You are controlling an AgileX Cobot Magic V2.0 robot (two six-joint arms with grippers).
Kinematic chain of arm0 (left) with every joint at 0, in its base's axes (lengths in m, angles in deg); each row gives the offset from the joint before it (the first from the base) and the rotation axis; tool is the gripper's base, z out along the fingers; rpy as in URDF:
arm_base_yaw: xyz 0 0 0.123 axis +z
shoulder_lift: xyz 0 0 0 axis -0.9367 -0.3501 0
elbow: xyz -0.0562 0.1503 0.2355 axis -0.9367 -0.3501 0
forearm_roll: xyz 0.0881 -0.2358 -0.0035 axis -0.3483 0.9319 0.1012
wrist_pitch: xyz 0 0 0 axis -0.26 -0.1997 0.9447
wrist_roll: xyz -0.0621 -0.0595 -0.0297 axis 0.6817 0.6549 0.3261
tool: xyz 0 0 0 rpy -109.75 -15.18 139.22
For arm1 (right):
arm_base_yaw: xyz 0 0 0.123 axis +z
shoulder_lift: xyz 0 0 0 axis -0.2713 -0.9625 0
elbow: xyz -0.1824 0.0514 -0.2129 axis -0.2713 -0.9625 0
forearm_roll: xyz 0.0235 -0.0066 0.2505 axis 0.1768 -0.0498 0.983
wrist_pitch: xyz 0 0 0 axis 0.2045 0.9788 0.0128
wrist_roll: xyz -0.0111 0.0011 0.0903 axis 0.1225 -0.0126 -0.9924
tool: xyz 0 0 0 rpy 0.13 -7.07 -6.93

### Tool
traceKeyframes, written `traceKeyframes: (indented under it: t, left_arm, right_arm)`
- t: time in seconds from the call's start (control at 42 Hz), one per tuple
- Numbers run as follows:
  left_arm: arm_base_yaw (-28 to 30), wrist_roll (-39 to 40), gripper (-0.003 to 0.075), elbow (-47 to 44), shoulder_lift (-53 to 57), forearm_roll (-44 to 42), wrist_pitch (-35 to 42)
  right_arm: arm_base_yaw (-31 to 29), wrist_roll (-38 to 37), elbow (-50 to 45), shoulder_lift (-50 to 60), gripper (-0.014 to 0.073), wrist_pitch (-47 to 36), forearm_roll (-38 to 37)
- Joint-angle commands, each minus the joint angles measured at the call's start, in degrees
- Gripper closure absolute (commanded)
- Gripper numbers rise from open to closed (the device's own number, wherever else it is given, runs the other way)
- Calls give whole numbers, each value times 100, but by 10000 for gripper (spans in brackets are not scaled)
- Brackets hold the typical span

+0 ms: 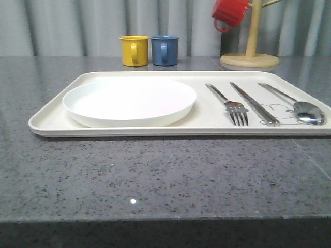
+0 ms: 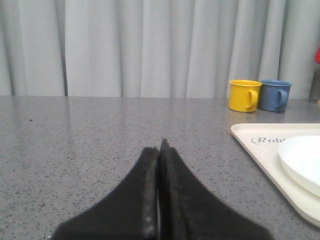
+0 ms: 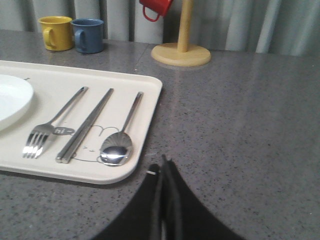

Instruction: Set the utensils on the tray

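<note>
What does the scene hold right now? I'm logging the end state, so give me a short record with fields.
tray: cream, on the grey table
plate: on the tray's left part
fork: on the tray, right of the plate
chopsticks: between fork and spoon
spoon: rightmost on the tray
left end effector: shut, empty, over bare table left of the tray
right end effector: shut, empty, near the tray's right corner
mugs: yellow and blue behind the tray; red on the wooden stand

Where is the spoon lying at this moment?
In the front view, the spoon lies on the tray, at its right end, just right of the chopsticks.
</note>
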Motion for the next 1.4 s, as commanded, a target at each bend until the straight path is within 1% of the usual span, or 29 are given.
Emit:
traceKeyframes:
  t: [0.0,0.19,0.523,0.642,0.737,0.833,1.38]
  left_arm:
    - [-43,74,741,-68,126,9,486]
    - [-43,74,741,-68,126,9,486]
    - [-43,74,741,-68,126,9,486]
    - [-43,74,741,-68,126,9,486]
    - [-43,74,741,-68,126,9,486]
    - [-43,74,741,-68,126,9,486]
    - [-43,74,741,-68,126,9,486]
  right_arm:
    - [-63,31,-341,156,661,-1101,-34]
    - [-84,31,-975,243,661,-1704,-22]
    - [-111,31,-961,243,661,-1672,-22]
    - [-111,19,-961,249,661,-1922,-21]
    - [-111,-331,-961,248,661,-2097,-193]
    - [-111,-731,-961,248,661,-2097,-465]
    - [-111,-731,-961,242,661,-2104,-476]
